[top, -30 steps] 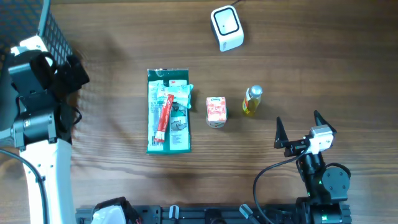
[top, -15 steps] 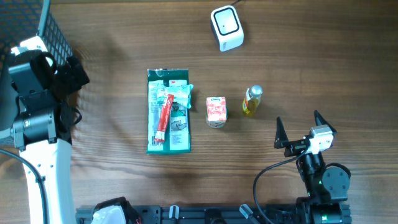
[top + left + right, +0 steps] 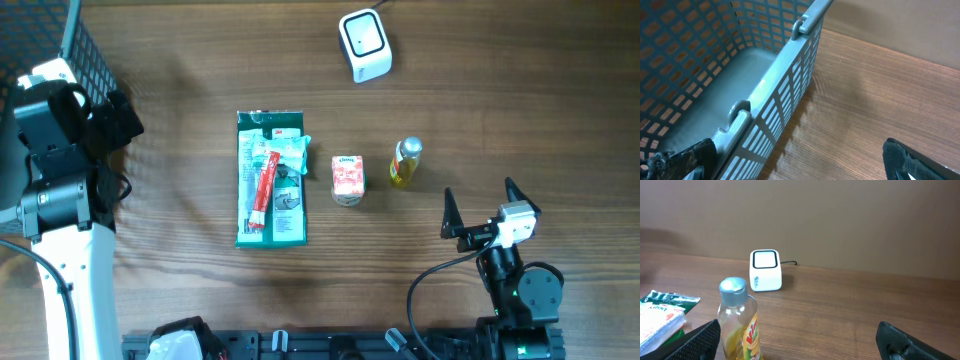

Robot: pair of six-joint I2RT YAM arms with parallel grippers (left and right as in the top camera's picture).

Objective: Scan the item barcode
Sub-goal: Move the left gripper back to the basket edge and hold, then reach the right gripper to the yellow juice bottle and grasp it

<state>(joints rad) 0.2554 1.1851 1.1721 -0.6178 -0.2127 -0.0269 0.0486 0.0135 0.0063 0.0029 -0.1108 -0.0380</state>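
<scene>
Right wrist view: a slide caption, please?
Open right hand faces a yellow bottle, white scanner beyond it on the wooden table.

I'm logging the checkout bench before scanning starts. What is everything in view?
scanner: 1, white, far edge of the table
packet: 1, green, left end of the row
stick pack: 1, red, lying on the packet
carton: 1, orange-pink, middle of the row
bottle: 1, yellow with a silver cap, right end of the row
basket: 1, blue-grey, far left corner
table: 1, brown wood
left gripper: 1, black, open, by the basket
right gripper: 1, black, open, near the bottle
</scene>
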